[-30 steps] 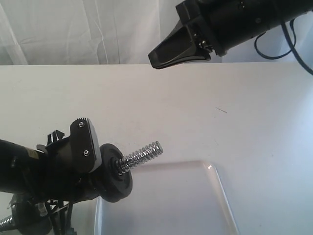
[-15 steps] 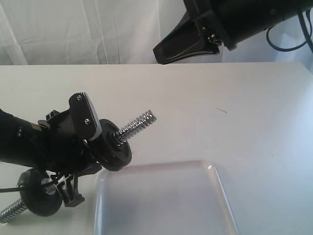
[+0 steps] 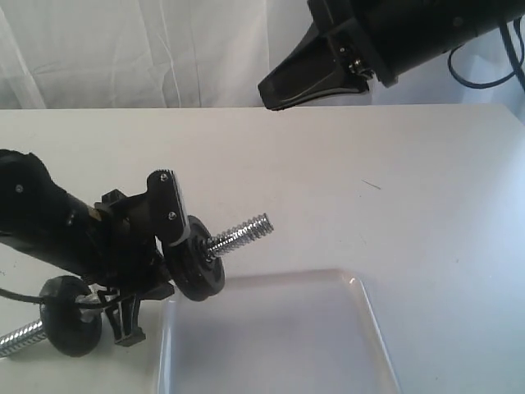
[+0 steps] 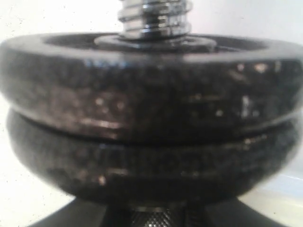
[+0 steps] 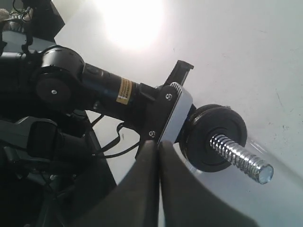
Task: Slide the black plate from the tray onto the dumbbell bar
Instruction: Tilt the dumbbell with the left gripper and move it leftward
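Observation:
My left gripper (image 3: 166, 240) is shut on the middle of the dumbbell bar (image 3: 239, 235) and holds it tilted above the table, threaded end up to the right. Two black discs (image 3: 198, 268) sit stacked on that end just past the fingers. In the left wrist view the black plate (image 4: 151, 78) is the outer one, resting on the other disc (image 4: 151, 165). A third disc (image 3: 72, 317) is on the bar's low left end. The tray (image 3: 362, 304) lies below, with no disc visible in it. My right gripper (image 3: 269, 92) hangs shut and empty, high at the back.
The white table (image 3: 394, 180) stretches behind and to the right of the tray, and a white curtain (image 3: 123, 49) hangs at the back. In the right wrist view the shut fingertips (image 5: 150, 147) look down on the left gripper's pale finger (image 5: 173, 113) and the stacked discs (image 5: 215, 137).
The left arm moved the bar toward the back of the table, then carried it right and tilted it flatter; the disc on its low left end came into view. The right gripper rose slightly and stays shut.

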{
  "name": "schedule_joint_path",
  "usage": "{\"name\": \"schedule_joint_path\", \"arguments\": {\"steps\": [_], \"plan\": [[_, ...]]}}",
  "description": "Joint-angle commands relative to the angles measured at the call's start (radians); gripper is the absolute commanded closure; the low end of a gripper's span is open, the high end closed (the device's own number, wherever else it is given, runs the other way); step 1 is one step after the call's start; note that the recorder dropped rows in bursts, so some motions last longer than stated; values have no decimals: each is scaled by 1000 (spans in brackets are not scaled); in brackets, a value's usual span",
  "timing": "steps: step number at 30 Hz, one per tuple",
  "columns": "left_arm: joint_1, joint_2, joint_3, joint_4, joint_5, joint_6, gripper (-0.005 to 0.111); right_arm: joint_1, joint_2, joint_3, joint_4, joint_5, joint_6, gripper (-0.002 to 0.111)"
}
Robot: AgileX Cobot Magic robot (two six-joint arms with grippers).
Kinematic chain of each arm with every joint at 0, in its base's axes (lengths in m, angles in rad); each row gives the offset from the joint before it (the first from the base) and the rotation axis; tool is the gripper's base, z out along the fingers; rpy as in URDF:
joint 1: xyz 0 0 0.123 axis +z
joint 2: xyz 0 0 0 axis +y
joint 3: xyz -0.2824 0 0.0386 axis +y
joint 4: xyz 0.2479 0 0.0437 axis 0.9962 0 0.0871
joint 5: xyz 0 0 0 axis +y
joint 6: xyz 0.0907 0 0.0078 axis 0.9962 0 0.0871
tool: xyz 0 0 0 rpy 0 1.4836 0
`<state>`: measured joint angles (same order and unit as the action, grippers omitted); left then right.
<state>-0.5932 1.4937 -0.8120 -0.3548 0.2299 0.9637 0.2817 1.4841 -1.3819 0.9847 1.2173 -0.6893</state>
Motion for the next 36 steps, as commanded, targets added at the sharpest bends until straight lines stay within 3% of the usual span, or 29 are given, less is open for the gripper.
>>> {"name": "schedule_joint_path", "arguments": {"steps": [1, 10, 23, 29, 36], "plan": [[3, -32, -87, -53, -654, -26, 107, -6, -8, 24, -22, 4, 5, 108], [69, -29, -96, -185, -649, -23, 107, -6, -8, 46, -40, 4, 5, 108], [72, -29, -96, -312, -646, -22, 107, -6, -8, 46, -40, 4, 14, 108], [72, -29, -96, -537, -646, 90, 107, -6, -8, 46, -40, 4, 14, 108], [72, -29, -96, -867, -686, 365, 107, -6, -8, 46, -40, 4, 14, 108]]}}
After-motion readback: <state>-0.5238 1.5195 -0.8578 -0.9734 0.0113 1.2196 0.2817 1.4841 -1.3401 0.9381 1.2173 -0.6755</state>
